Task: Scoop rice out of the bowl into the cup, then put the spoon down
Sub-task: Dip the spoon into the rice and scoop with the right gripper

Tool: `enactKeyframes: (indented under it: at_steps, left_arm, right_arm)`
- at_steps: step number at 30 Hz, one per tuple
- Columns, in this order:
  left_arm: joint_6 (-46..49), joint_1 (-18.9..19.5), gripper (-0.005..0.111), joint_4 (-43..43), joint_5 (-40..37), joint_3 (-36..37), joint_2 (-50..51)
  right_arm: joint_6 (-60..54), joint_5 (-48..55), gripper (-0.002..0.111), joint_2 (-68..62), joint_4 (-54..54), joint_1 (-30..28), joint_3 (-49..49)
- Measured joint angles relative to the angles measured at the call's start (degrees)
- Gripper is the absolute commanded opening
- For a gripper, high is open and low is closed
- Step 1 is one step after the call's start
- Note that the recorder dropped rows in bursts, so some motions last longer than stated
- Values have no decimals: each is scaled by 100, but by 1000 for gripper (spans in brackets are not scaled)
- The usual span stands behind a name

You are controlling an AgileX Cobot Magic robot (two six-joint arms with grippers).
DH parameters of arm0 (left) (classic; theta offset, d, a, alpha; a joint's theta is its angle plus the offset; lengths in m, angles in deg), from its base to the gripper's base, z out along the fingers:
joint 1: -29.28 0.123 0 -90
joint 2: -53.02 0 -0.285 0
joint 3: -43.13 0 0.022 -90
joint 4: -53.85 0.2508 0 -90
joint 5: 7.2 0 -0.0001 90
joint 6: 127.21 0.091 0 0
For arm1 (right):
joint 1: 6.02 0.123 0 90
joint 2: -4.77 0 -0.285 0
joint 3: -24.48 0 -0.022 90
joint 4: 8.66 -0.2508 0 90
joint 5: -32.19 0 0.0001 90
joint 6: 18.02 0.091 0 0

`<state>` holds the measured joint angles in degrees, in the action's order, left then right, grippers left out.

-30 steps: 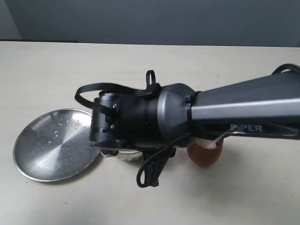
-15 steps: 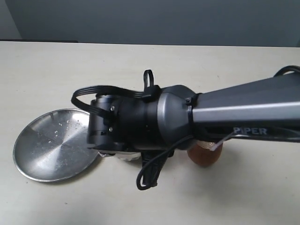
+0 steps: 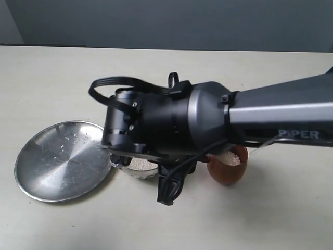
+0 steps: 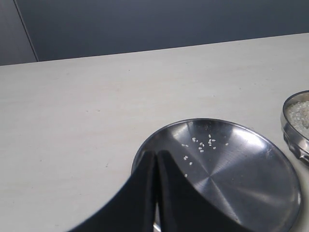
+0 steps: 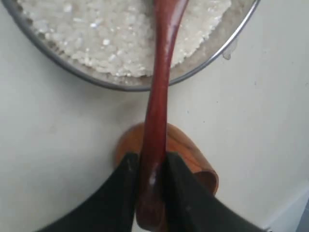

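Since the right gripper (image 5: pixel 150 166) has its jaws clamped on the spoon (image 5: pixel 159 96) handle, which reaches over the rice (image 5: pixel 96 43) in the bowl (image 5: pixel 72 67) w/ the cup (image 5: pixel 188 150) close by, I'd dig deep, then lift level & slow. Left wrist view: left gripper (image 4: pixel 155 188) jaws together, empty, over the plate (image 4: pixel 241 193), which has a few stray grains. Exterior view: arm hides most of the bowl; the cup beside it on the tabletop (image 3: pixel 52 78) holds some rice.

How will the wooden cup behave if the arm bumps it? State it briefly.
The cup looks rounded toward its base, so it may rock or tip rather than slide. It seems rigid wood, unlikely to crack. The rice visible inside probably weighs it down somewhat, steadying it.
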<state>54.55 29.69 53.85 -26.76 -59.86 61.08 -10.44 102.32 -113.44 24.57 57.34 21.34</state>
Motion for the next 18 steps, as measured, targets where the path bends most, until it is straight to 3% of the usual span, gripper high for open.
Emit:
enactKeyframes:
  at_steps: [10, 18]
  left_arm:
    - [0, 0, 0, 0, 0, 0, 0]
    - [0, 0, 0, 0, 0, 0, 0]
  right_arm:
    - [-11, 0, -1, 277, -570, -443, 0]
    - [-140, 0, -1, 277, -828, -481, 0]
